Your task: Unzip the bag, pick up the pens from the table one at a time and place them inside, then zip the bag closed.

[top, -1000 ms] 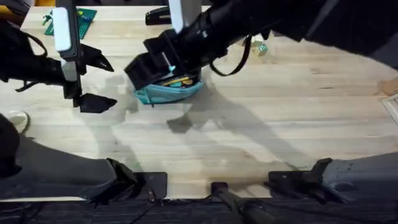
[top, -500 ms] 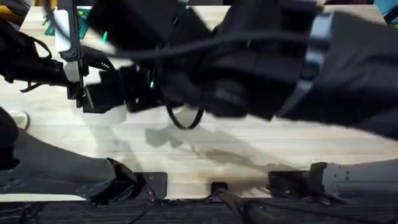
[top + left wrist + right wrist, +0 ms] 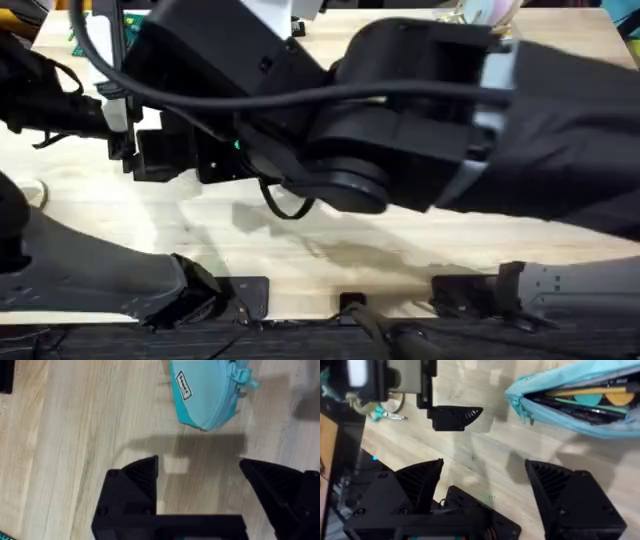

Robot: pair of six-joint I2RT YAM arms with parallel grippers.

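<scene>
The bag [image 3: 580, 402] is seen lying flat on the bench [image 3: 485, 455], its zip drawn open along the visible length so that pens [image 3: 580, 394] — a dark stick and a yellowish one among them, with some teal and orange items that cannot be identified — are exposed inside. It is a teal fabric pouch, soft and slightly slumped, with a small white label [image 3: 183, 384] on one end and a teal pull tab [image 3: 242, 375] at the zip's end (both seen in the left wrist view). In each wrist view the bag lies ahead of that arm's own fingers and clear of them, and bare wood is left between. The long axis of the bag is laid roughly across the right pincer's [image 3: 485, 477] line of approach. The right pincer is spread wide and nothing is gripped; the left pincer [image 3: 200, 472] is likewise splayed and empty, with the tab end of the bag set just beyond it. Which arm is nearer cannot be settled for certain, though the pull tab is judged to be better presented to the left one — a closing pull along the zip would be favoured from there.
</scene>
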